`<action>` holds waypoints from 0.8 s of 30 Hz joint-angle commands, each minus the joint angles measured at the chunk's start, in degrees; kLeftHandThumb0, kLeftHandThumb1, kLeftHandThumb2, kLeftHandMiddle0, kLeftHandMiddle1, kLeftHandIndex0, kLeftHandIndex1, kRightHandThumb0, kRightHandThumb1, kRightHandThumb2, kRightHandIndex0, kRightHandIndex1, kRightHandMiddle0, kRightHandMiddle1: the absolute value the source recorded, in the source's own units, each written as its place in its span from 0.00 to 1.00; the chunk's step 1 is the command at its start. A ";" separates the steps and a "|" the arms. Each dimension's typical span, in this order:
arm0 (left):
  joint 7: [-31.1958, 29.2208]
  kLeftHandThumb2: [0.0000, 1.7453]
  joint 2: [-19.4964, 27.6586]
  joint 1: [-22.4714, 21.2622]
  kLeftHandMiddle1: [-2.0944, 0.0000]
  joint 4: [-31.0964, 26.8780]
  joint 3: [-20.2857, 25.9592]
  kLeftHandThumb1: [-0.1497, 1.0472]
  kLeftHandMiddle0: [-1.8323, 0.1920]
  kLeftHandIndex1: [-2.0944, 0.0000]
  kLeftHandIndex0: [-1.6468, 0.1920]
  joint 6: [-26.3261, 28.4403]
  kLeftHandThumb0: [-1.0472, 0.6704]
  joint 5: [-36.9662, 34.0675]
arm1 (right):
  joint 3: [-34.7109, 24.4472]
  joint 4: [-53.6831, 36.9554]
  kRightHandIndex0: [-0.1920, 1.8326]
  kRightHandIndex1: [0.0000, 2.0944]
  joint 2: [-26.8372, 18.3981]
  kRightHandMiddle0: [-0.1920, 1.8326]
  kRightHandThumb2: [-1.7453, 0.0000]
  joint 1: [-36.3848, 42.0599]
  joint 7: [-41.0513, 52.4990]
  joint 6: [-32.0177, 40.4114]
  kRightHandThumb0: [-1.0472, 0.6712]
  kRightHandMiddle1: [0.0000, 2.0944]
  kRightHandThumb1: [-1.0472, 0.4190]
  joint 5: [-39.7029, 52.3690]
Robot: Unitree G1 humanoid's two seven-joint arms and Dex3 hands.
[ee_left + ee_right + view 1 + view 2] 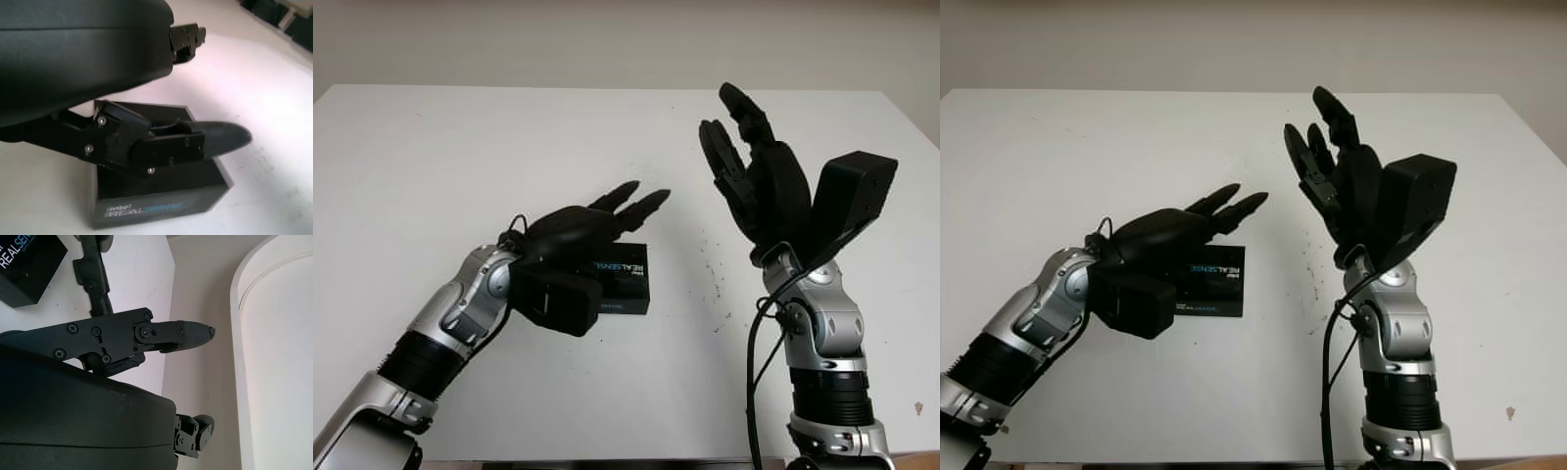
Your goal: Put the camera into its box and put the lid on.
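The black box (625,281) printed "intel REALSENSE" lies long-axis 9-to-3 on the counter (431,166), left hand (578,230) open above it, right hand (759,181) open, raised at 3 o'clock.

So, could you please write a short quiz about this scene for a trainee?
1. True or false: the black box stands on the white table with its lid on.
2. Which robot hand is above the box? A) left robot hand B) right robot hand
3. Fill in: the right robot hand is raised above the table and holds ____.

Key: 1 true; 2 A; 3 nothing.
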 commanded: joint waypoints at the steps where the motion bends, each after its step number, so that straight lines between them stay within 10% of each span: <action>1: -0.61 0.34 -1.29 1.17 1.00 0.29 4.00 1.00 1.00 1.00 1.00 1.33 0.13 -5.37 | -0.15 -1.09 0.10 0.03 -0.25 0.02 0.84 0.00 -0.10 0.15 0.30 0.25 0.00 -0.05; 13: 7.46 0.36 -11.52 4.73 1.00 -3.35 25.79 1.00 1.00 1.00 1.00 11.72 0.14 -33.63 | 1.91 -0.90 0.05 0.01 -0.10 0.00 0.81 2.70 2.72 -0.77 0.31 0.16 0.00 -0.30; 24: 9.85 0.34 -14.89 12.20 1.00 -9.53 32.22 1.00 1.00 1.00 1.00 12.17 0.15 -41.78 | 5.98 2.30 0.00 0.00 0.61 0.00 0.71 8.73 4.06 -8.44 0.27 0.02 0.00 -5.06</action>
